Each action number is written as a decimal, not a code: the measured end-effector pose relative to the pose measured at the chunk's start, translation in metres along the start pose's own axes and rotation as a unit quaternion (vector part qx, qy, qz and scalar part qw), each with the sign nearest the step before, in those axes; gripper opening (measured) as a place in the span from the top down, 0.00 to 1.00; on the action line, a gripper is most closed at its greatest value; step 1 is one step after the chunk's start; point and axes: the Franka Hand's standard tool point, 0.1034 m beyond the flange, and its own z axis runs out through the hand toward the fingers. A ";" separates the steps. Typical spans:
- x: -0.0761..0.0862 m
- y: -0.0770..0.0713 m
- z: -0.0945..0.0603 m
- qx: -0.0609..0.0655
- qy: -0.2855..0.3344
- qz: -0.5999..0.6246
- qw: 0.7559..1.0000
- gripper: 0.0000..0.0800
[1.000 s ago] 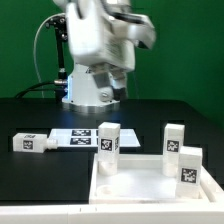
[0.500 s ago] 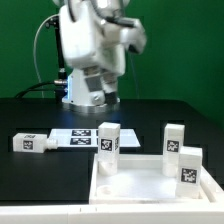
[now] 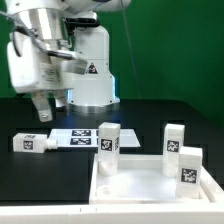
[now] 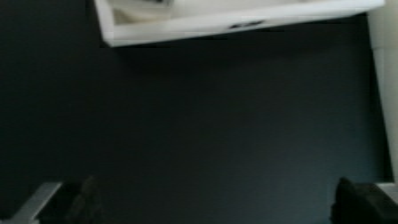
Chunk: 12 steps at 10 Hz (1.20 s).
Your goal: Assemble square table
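Legs and top of the square table sit on the black worktop, none of them held. The square top (image 3: 150, 178) lies flat at the near edge toward the exterior view's right. One leg (image 3: 107, 148) stands upright at its far corner on the exterior view's left, another leg (image 3: 188, 164) stands upright on its right side, and a third leg (image 3: 174, 139) stands just behind that one. A fourth leg (image 3: 27, 142) lies on its side near the worktop's left edge, just beside the marker board (image 3: 72, 137). The hand (image 3: 40, 106) hangs above the worktop, apart from that lying leg, fingers spread wide and holding nothing; the wrist view shows both fingertips (image 4: 50, 200) over bare black surface.
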 end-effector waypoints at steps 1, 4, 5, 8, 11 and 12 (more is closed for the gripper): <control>-0.002 0.000 0.002 -0.001 0.000 -0.002 1.000 0.19; -0.001 0.001 0.003 -0.002 0.001 -0.002 1.000 0.19; 0.002 0.003 0.003 0.000 0.001 -0.009 1.000 0.19; 0.047 0.035 0.009 0.041 -0.025 -0.024 0.999 0.19; 0.058 0.048 0.011 0.040 -0.029 -0.013 0.999 0.19; 0.058 0.048 0.011 0.039 -0.029 -0.013 0.999 0.19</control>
